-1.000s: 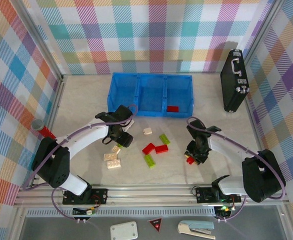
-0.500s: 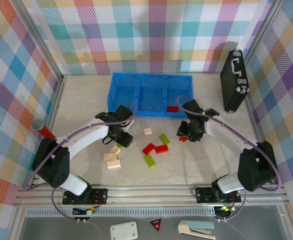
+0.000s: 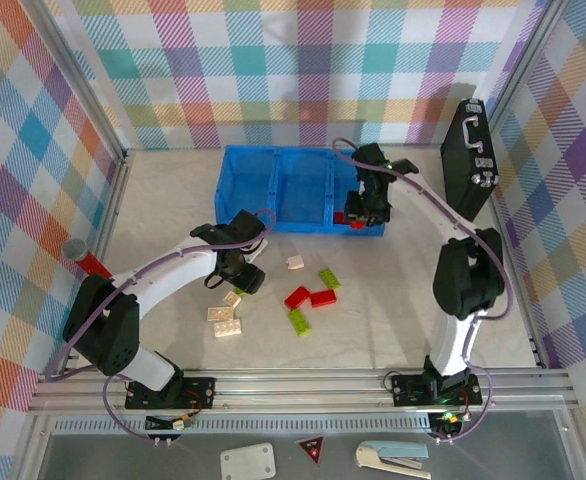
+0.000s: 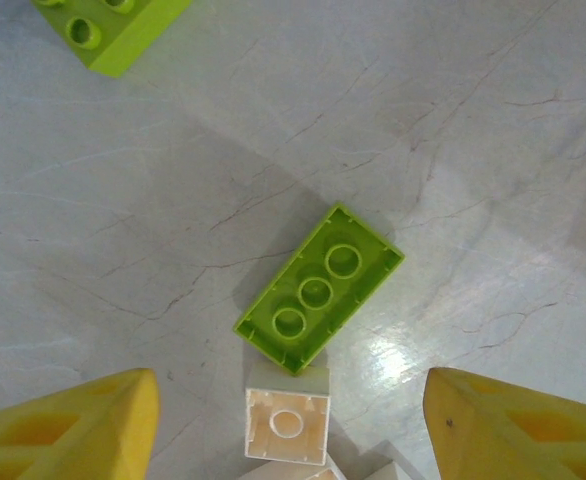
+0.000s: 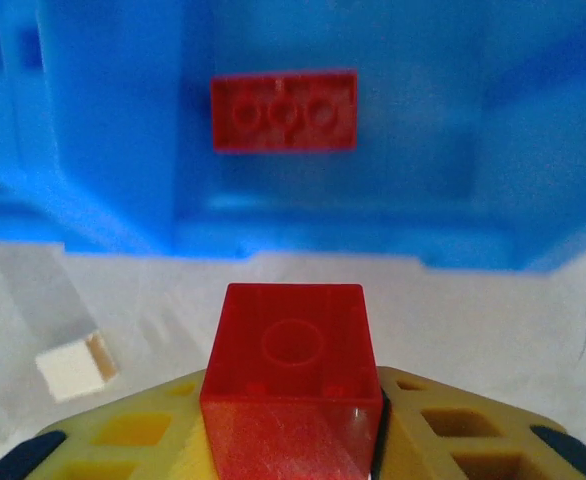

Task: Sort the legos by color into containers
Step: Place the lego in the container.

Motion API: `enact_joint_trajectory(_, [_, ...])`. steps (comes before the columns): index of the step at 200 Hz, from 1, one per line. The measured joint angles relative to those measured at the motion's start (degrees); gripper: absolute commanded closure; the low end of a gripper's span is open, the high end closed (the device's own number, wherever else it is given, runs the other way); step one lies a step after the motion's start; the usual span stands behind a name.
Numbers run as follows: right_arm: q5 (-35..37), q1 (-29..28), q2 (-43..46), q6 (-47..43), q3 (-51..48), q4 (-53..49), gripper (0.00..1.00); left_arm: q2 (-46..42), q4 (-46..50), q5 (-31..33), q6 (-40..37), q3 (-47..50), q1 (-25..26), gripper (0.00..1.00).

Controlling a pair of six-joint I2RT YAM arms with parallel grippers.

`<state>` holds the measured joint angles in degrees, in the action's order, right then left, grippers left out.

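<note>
Near edge of the tabletop [image 3: 173, 200]: the loose legos [image 3: 311, 297] sit in a cluster of cream, lime and red, and none has shifted over the last second. The left gripper [image 3: 245, 278] hangs just above them and hasn't moved, jaws wide and empty. Its wrist view shows a lime brick [image 4: 319, 290] flat on the surface between the fingers, with a cream brick [image 4: 288, 425] touching its near end.

Further back is the change. A second ago the right gripper [image 3: 365, 210] was low toward the near right of the tabletop. It has since swung to the far side and is now at the near wall of the blue tray [image 3: 243, 185], at the right compartment [image 3: 341, 185]. Its jaws are narrow, clamped on a small red brick [image 5: 291, 380] — not let go yet. One red brick [image 5: 284, 110] already lies flat on that compartment's floor, so the colour match looks right.

Judgement: the carry is nearly done, and what's left is to clear the wall and drop. Two reds plus the limes and creams are still on the tabletop — most of the sorting is still ahead.
</note>
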<state>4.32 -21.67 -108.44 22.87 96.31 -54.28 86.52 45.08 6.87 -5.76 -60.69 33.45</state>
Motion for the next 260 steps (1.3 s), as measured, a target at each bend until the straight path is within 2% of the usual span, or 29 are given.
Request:
enact_joint_trajectory(59, [3.74, 2.51, -16.37, -5.49, 20.04, -7.04, 0.61, -0.09, -0.02, 1.25, 0.00, 0.00, 0.00, 0.30])
enact_joint_trajectory(113, [5.79, 3.69, -23.26, -7.32, 25.77, -10.40, 0.63, -0.50, -0.04, 1.31, 0.00, 0.00, 0.00, 0.30])
enact_joint_trajectory(195, [4.00, 3.61, -22.18, -7.30, 23.30, -10.95, 0.63, -0.55, -0.02, 1.29, 0.00, 0.00, 0.00, 0.30])
enact_joint_trajectory(260, [2.27, 1.57, -8.48, -7.32, 14.05, -10.78, 0.60, -0.57, -0.02, 1.14, 0.00, 0.00, 0.00, 0.30])
